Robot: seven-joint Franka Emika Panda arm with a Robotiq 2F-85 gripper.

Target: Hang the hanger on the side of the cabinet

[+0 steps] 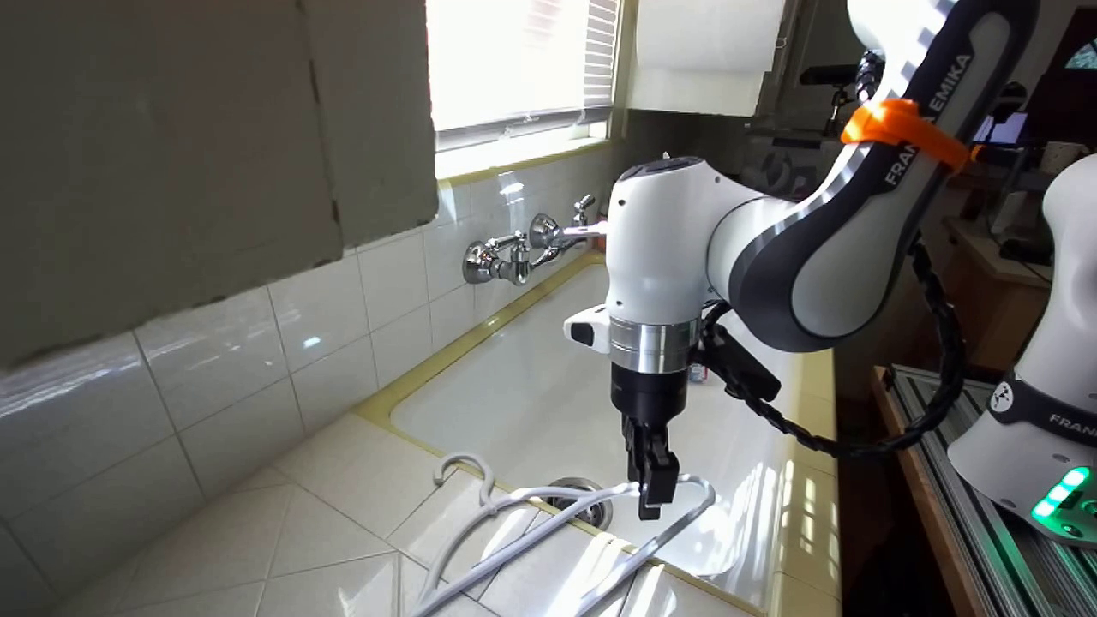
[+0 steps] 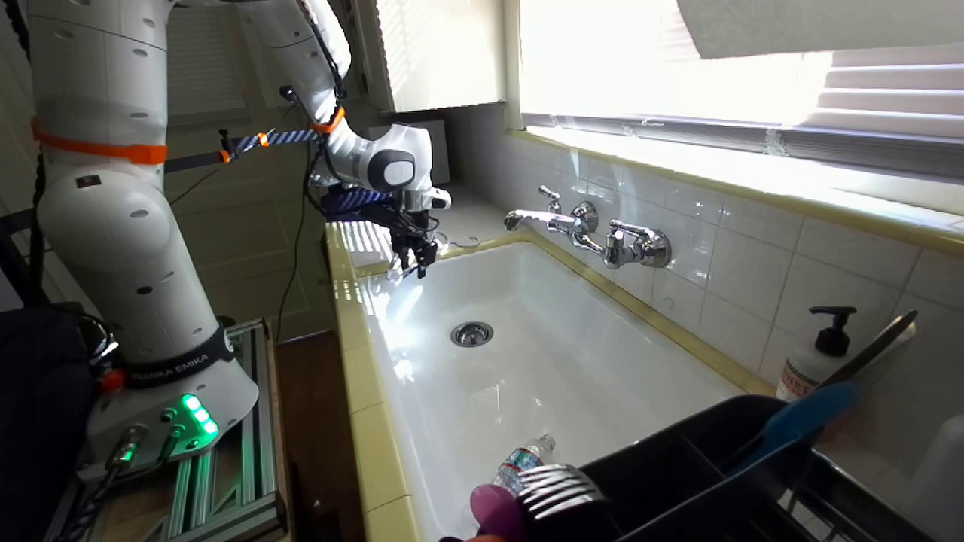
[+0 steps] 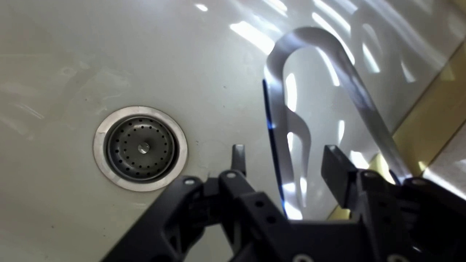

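The white hanger (image 1: 514, 553) lies on the tiled counter in an exterior view, its hook toward the wall and its looped end jutting over the sink edge. My gripper (image 1: 653, 493) points down at that looped end. In the wrist view the gripper (image 3: 285, 163) is open. A bar of the hanger (image 3: 277, 105) runs between the fingers and seems to touch neither. The gripper (image 2: 412, 260) also shows small at the sink's far end; the hanger is hard to make out there. A cabinet (image 1: 171, 154) hangs above the counter; it seems to be the white cabinet (image 2: 444, 56).
The white sink (image 2: 572, 361) has a drain (image 3: 140, 148) beside the gripper. A chrome tap (image 2: 557, 218) sticks out from the tiled wall. A bottle (image 2: 520, 461) lies in the sink. A black rack (image 2: 678, 482) with utensils and a soap bottle (image 2: 817, 357) stand at the opposite end.
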